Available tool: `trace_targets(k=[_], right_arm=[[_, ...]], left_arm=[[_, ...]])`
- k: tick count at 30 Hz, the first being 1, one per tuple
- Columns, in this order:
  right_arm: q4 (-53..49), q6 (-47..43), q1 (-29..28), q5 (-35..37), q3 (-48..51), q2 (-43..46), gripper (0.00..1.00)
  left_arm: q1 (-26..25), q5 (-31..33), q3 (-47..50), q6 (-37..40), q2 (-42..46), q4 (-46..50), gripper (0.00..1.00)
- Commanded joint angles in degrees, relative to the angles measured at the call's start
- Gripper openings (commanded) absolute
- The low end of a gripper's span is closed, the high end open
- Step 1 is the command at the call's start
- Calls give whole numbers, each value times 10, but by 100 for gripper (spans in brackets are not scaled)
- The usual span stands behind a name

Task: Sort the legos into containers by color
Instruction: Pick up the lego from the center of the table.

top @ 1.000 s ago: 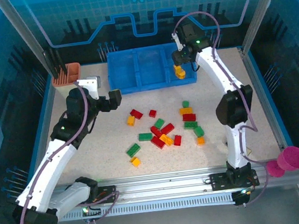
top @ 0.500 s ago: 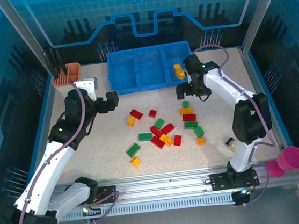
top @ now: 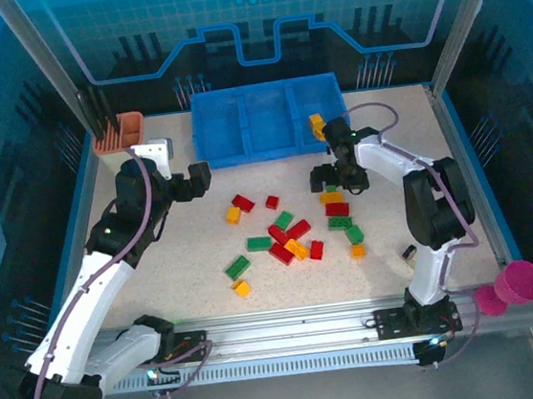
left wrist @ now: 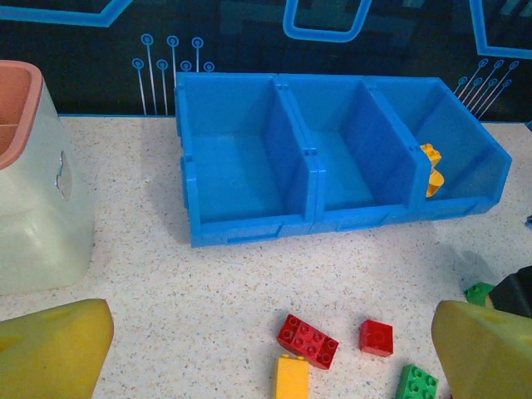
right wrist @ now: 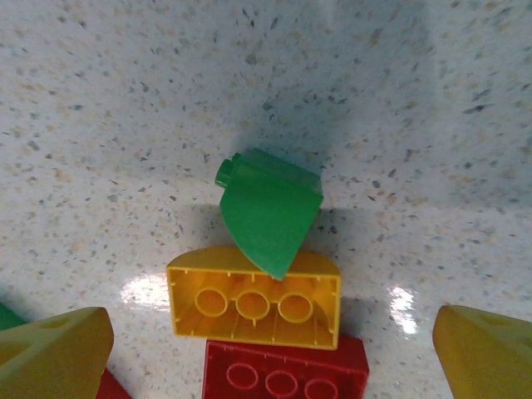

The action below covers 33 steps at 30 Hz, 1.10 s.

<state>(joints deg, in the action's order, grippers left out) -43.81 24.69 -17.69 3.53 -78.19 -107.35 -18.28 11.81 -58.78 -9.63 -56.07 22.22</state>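
**Right tool** (top: 339, 178), jaws wide and empty, hangs low over a yellow lego (right wrist: 253, 297), touched by a green piece (right wrist: 268, 212) on its far side and a red lego (right wrist: 285, 371) on its near side. The grip should cross the yellow lego's free left and right ends. Bare counter (top: 288, 173) leads to the blue bin (left wrist: 249, 226), whose right compartment (left wrist: 470, 158) holds yellow legos.

Setting: robot lab test cell. Speckled counter (top: 186, 257) enclosed by aluminium profile posts (top: 44, 66) and blue backdrop panels (top: 255, 13) printed with circuit and gear motifs. Two white arms, left arm (top: 89, 287) and right arm (top: 430, 200), bolted to a slotted metal rail (top: 291, 330) at the near edge.
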Motion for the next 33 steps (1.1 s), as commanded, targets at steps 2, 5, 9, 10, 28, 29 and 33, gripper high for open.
trace_targets(k=[2, 5, 9, 10, 28, 29, 33], right_arm=[[10, 16, -14, -8, 10, -26, 100], [12, 16, -16, -1, 16, -37, 100], [11, 14, -21, 6, 20, -47, 100], [11, 13, -22, 9, 21, -50, 99], [-42, -41, -24, 72, -50, -48, 64], [-46, -46, -21, 80, -66, -41, 63], [-47, -74, -6, 100, -137, -31, 62]], left_arm=[[-3, 10, -9, -6, 5, 2, 99], [-3, 8, -9, -6, 2, 2, 99], [-3, 7, -8, -6, -2, 1, 99], [-3, 7, -7, -7, -2, 2, 100], [-3, 15, -6, -1, 4, 2, 99], [-3, 14, -6, -1, 4, 1, 99], [-3, 15, -6, 0, 6, 2, 99]])
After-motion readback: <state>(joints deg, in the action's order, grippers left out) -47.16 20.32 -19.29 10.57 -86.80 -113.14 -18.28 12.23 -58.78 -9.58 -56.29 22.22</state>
